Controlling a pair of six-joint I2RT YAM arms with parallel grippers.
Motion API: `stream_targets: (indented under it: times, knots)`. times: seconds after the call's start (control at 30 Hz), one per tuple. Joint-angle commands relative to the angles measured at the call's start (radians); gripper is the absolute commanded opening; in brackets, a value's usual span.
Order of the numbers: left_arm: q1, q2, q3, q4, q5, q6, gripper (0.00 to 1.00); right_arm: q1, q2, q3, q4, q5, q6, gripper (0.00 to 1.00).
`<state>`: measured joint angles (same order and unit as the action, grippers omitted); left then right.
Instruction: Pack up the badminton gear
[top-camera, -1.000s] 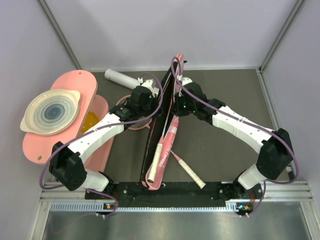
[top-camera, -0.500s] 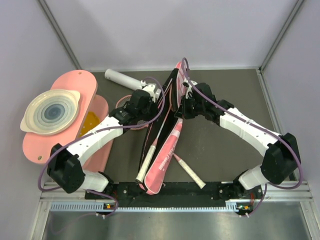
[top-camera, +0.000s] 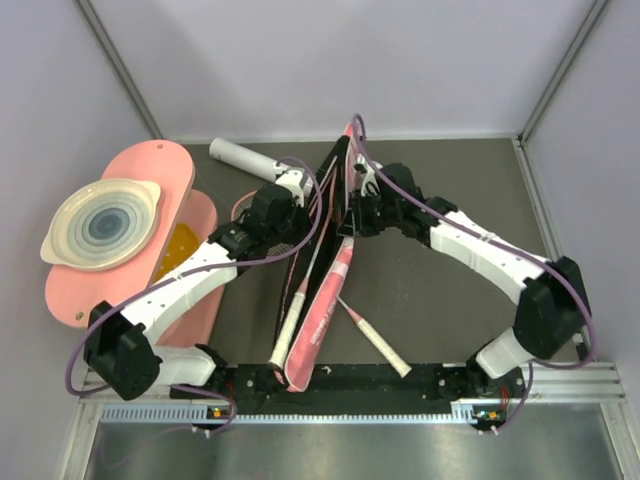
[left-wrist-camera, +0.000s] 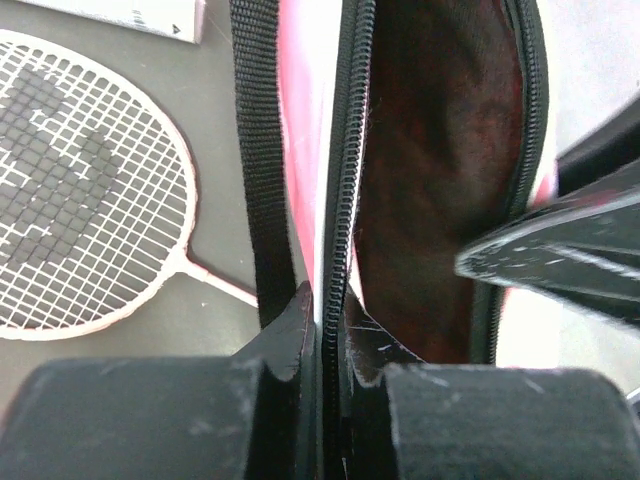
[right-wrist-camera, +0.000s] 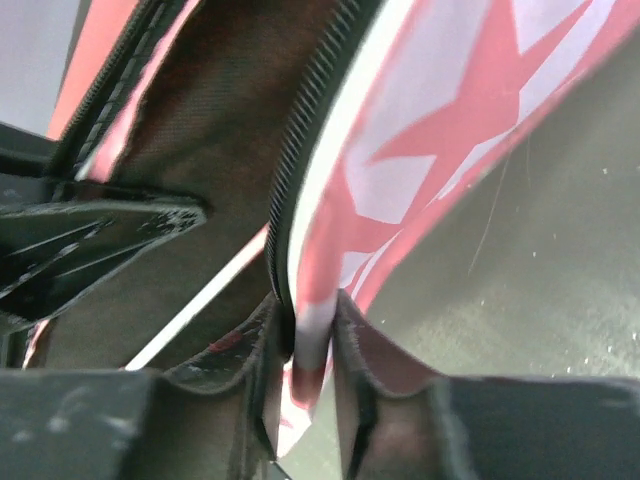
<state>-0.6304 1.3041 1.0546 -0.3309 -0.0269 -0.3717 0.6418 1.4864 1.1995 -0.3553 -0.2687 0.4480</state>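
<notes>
The pink "SPORT" bag (top-camera: 322, 310) stands on edge mid-table, its zipper mouth spread open between both grippers. My left gripper (top-camera: 303, 200) is shut on the bag's left zipper edge (left-wrist-camera: 345, 200). My right gripper (top-camera: 355, 207) is shut on the right pink-and-white edge (right-wrist-camera: 450, 130). One racket sits in the bag, its white handle end (top-camera: 284, 340) sticking out at the near end. The second racket lies on the table, with its head (left-wrist-camera: 80, 190) left of the bag and its handle (top-camera: 380, 345) to the right. The white tube (top-camera: 240, 154) lies at the back left. No shuttlecocks show.
Two pink rounded boards (top-camera: 170, 165) with a white ringed dish (top-camera: 102, 222) lie at the far left. Grey walls close in the dark table on three sides. A metal rail (top-camera: 560, 375) runs along the near edge by the arm bases.
The bag's near end and the handle sticking out of it have swung left. Both grippers have kept their hold on the bag's edges and shifted slightly.
</notes>
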Motion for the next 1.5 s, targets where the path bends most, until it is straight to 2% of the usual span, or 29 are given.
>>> stream_targets:
  times: [0.0,0.03,0.07,0.1,0.17,0.3,0.53,0.6,0.67,0.73,0.83,0.87,0.97,1.17,1.47]
  knots:
    - [-0.002,-0.091,-0.010,0.098,-0.163,-0.059,0.00,0.018,0.100,0.113,0.016,0.009,-0.020,0.29]
    - [0.003,-0.097,-0.024,0.116,-0.171,-0.046,0.00,0.028,0.085,0.094,0.015,0.038,-0.014,0.37]
    - [0.005,-0.097,-0.045,0.133,-0.160,-0.041,0.00,0.057,0.068,0.080,0.013,0.080,-0.008,0.49]
    - [0.003,-0.097,-0.050,0.142,-0.137,-0.042,0.00,0.071,0.039,0.072,-0.014,0.144,-0.008,0.53]
    - [0.005,-0.092,-0.071,0.161,-0.116,-0.068,0.00,0.114,0.031,0.089,-0.068,0.180,-0.003,0.59]
    - [0.008,-0.091,-0.122,0.225,-0.090,-0.104,0.00,0.202,-0.046,0.081,-0.145,0.278,0.082,0.61]
    - [0.015,-0.089,-0.182,0.297,-0.039,-0.130,0.00,0.386,-0.120,-0.029,-0.087,0.359,0.222,0.59]
    - [0.017,-0.088,-0.182,0.294,-0.036,-0.139,0.00,0.401,-0.136,-0.072,-0.050,0.359,0.279,0.54]
    - [0.018,-0.082,-0.182,0.296,-0.030,-0.145,0.00,0.417,-0.164,-0.101,0.004,0.349,0.307,0.44]
    - [0.023,-0.074,-0.177,0.293,-0.018,-0.160,0.00,0.441,-0.173,-0.124,0.028,0.349,0.311,0.42]
    - [0.034,-0.069,-0.173,0.293,0.001,-0.179,0.00,0.459,-0.138,-0.123,0.079,0.273,0.276,0.26]
    - [0.037,-0.068,-0.171,0.291,0.010,-0.184,0.00,0.481,-0.127,-0.117,0.085,0.272,0.264,0.18]
    - [0.054,-0.065,-0.165,0.291,0.022,-0.194,0.00,0.544,-0.077,-0.083,0.088,0.256,0.199,0.07]
    - [0.072,-0.069,-0.162,0.290,0.079,-0.202,0.00,0.573,-0.009,-0.081,0.091,0.263,0.166,0.00]
    - [0.092,-0.069,-0.154,0.300,0.150,-0.237,0.00,0.570,0.162,-0.081,0.134,0.405,0.110,0.00]
